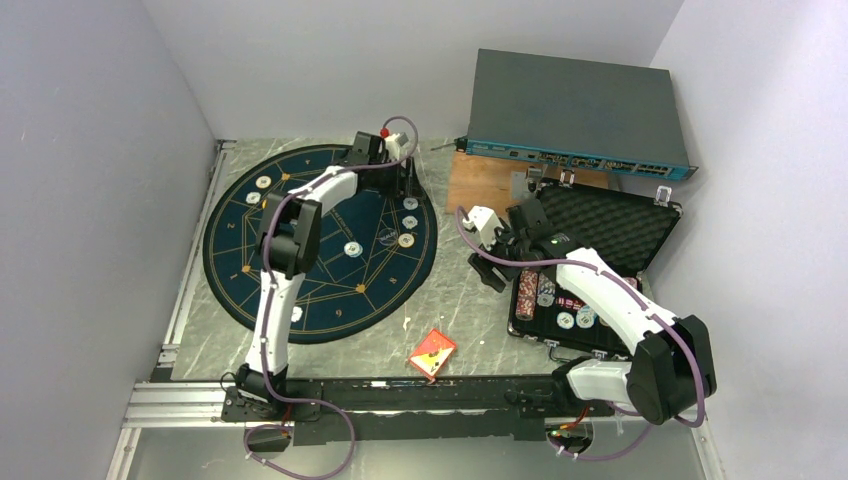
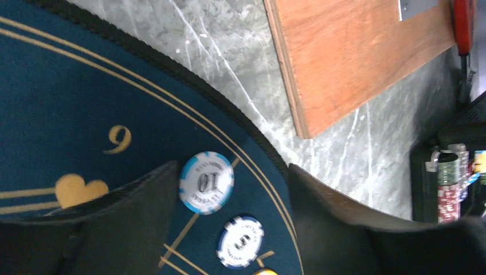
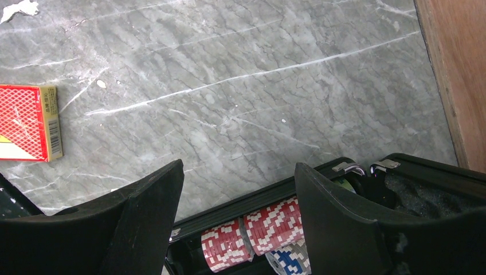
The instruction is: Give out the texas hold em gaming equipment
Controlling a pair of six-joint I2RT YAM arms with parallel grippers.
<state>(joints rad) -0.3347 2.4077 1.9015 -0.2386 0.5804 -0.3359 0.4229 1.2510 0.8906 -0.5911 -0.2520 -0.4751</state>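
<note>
Left hand [image 2: 232, 169] had its dark fingers apart, clamped on nothing. A whitish "10" chip [image 2: 206, 182] with light-blue rim blocks lay flat on the mat [image 2: 69, 97] between them, its edge at the left finger; contact was hard to tell. Just beside it lay a "5" chip [image 2: 240, 241] with a dark-blue rim, then a yellow disc [image 2: 265, 272], only a sliver, cut by the bottom edge. The mat was round, navy and cloth-like with gold lines, a gold heart and a dark corded rim, on the left half of the grey marble-look desk [image 3: 229, 74]. From above, more whitish chips [image 1: 352, 250] sat spread on it, faces too small to read. Right hand [image 3: 238, 166] had its fingers apart and empty, above bare desk at the left edge of the black case [image 1: 600, 240]. The case lid was open, with ridged foam. Red-white and blue-white chip stacks [image 3: 275, 223] lay on their sides inside, partly hidden by the fingers. A red card pack [image 3: 26, 123], cut by the frame, lay flat toward the near edge between mat and case. A wooden board [image 2: 355, 51] and a flat grey box [image 1: 575, 110] sat at the far edge.
</note>
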